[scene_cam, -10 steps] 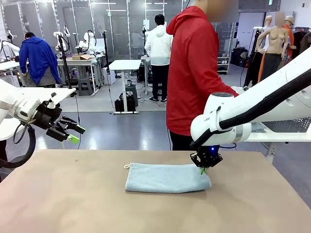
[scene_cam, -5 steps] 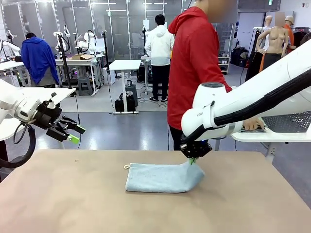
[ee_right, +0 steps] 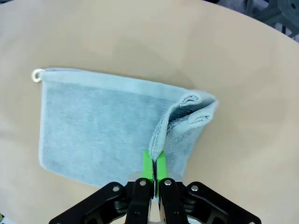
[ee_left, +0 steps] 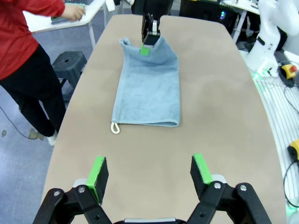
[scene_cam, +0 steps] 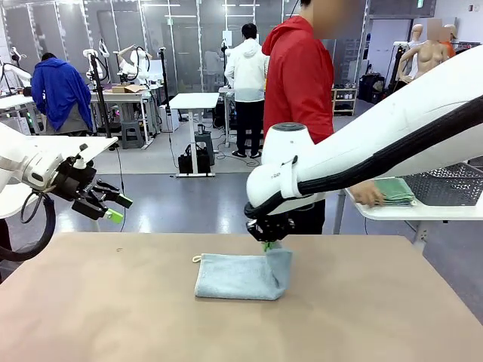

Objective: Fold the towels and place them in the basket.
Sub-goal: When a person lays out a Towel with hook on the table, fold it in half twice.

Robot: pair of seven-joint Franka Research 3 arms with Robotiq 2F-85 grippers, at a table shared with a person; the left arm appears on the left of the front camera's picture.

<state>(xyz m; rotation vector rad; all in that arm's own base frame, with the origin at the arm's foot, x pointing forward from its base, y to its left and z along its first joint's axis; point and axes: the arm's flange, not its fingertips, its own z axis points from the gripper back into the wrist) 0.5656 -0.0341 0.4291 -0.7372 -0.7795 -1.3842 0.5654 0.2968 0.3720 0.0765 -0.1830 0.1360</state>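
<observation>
pinching the blue towel (scene_cam: 234,276) by its raised end is the right gripper (scene_cam: 269,243); left gripper (scene_cam: 119,209) hangs open well left of it

The towel (scene_cam: 238,275) lies at the middle of the table (scene_cam: 113,317), its loop (scene_cam: 198,259) at the left end. The right gripper (scene_cam: 270,243) pinches its right end, raised above the rest. The left gripper (scene_cam: 118,209) hangs over the table's left end, jaws apart. Behind on the right, the basket (scene_cam: 445,185) sits on a side table (scene_cam: 423,213).
</observation>
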